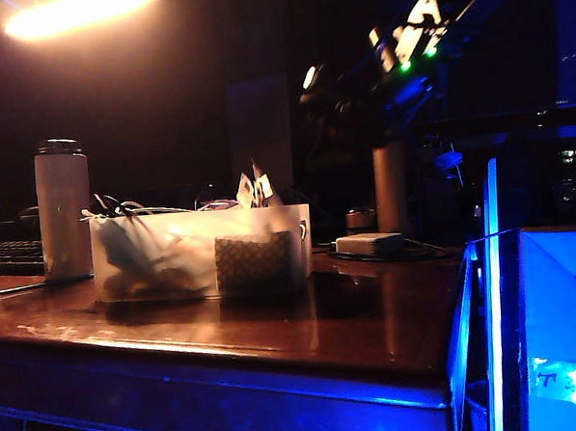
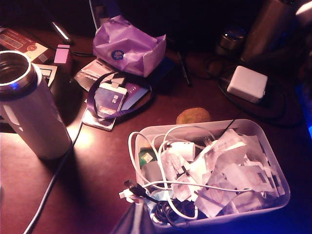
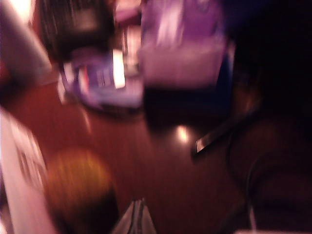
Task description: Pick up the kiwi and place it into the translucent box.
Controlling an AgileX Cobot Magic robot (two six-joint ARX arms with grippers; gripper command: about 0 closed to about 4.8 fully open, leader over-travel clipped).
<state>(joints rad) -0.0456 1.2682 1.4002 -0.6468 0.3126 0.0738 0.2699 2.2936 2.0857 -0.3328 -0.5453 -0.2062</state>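
The kiwi, a small golden-brown lump, lies on the dark wooden table just behind the far rim of the translucent box. White cables and crumpled paper fill the box. In the exterior view the box stands mid-table with a dark checkered item showing through, and it hides the kiwi. My left gripper hovers over the box's near corner, its fingers together in a point, holding nothing. The right wrist view is blurred. In it my right gripper is shut and empty, beside the kiwi and the box's pale edge.
A steel bottle stands beside the box. Behind the kiwi lie a purple bag, badge cards on a lanyard and a white adapter with cables. A glowing blue box sits off the table's right edge. The right arm hangs overhead.
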